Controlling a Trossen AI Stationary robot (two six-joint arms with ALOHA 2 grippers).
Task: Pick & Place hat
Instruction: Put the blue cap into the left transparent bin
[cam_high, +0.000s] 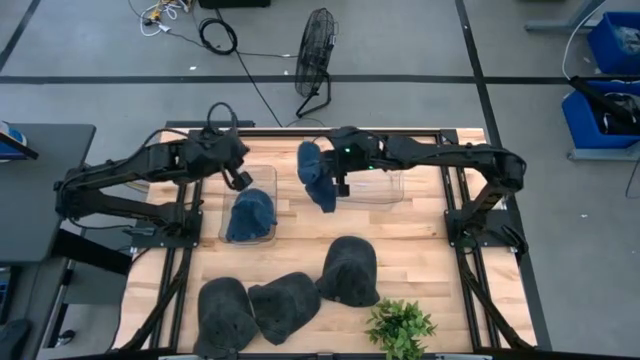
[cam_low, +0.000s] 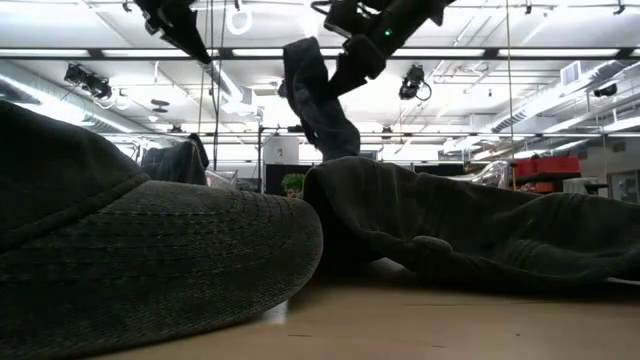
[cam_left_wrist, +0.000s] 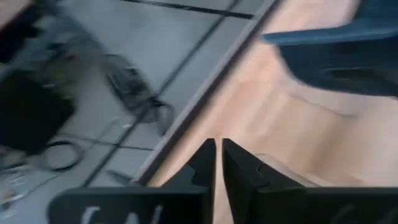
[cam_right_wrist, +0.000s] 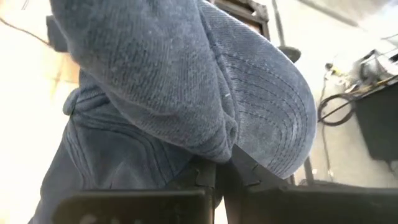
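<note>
A blue hat (cam_high: 318, 176) hangs from my right gripper (cam_high: 341, 178), which is shut on it above the table's far middle, beside a clear bin (cam_high: 385, 190). The low view shows this hat (cam_low: 322, 112) dangling clear under the gripper (cam_low: 356, 58). A second blue hat (cam_high: 250, 214) lies crown up inside the left clear bin (cam_high: 226, 232). My left gripper (cam_high: 240, 181) hovers over that bin's far edge, shut and holding nothing (cam_left_wrist: 219, 160). Three dark grey hats (cam_high: 225, 314) (cam_high: 285, 304) (cam_high: 349, 270) rest on the table's near part. My right gripper (cam_right_wrist: 224, 167) pinches the blue hat between its two fingers where the crown's cloth folds against the stitched brim (cam_right_wrist: 227, 144). How many layers it has, I cannot tell. The hat (cam_right_wrist: 161, 81) is lifted clear of the table and hangs slack below the fingers.
A small green plant (cam_high: 400, 328) stands at the table's near right edge. The grey hats fill the near middle and block the lower part of the low view (cam_low: 150, 250). Bare wood (cam_high: 420, 235) shows on the right, between the right bin and the plant.
</note>
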